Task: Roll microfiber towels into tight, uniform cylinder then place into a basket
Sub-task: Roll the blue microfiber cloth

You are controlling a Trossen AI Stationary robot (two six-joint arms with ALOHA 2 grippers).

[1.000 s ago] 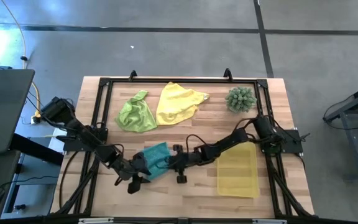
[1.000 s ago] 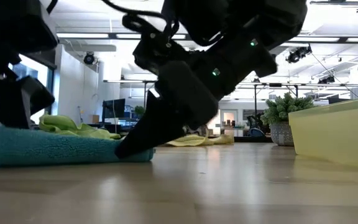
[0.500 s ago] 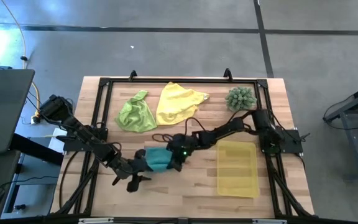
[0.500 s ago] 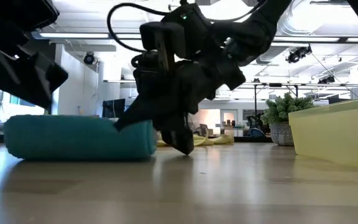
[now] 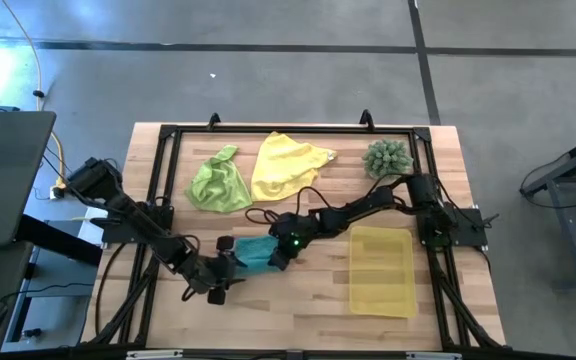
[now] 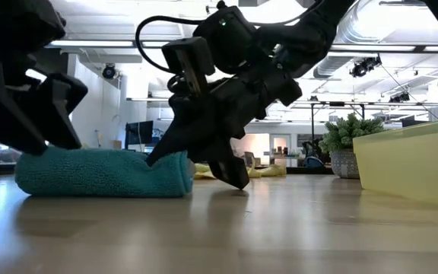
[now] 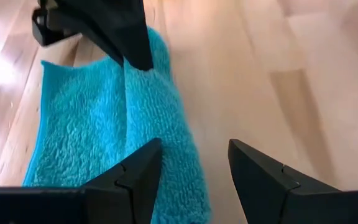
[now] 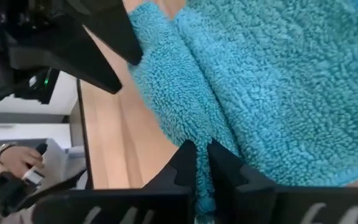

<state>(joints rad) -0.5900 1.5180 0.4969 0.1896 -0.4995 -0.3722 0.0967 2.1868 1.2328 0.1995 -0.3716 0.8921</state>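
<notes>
While both arms crowd it, teal towel (image 5: 255, 250): partly hidden.
right gripper (image 5: 280, 256): fingers pinched on towel edge.
left gripper (image 5: 230, 272): fingers spread, straddling towel's end.

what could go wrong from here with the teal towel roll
1. The right end effector is shut on only the edge of the teal towel, so the fold could slip out and loosen.
2. The left end effector is open at the other end, holding nothing; the towel may slide along the table rather than roll.
3. Both end effectors crowd the same towel and could bump.
</notes>
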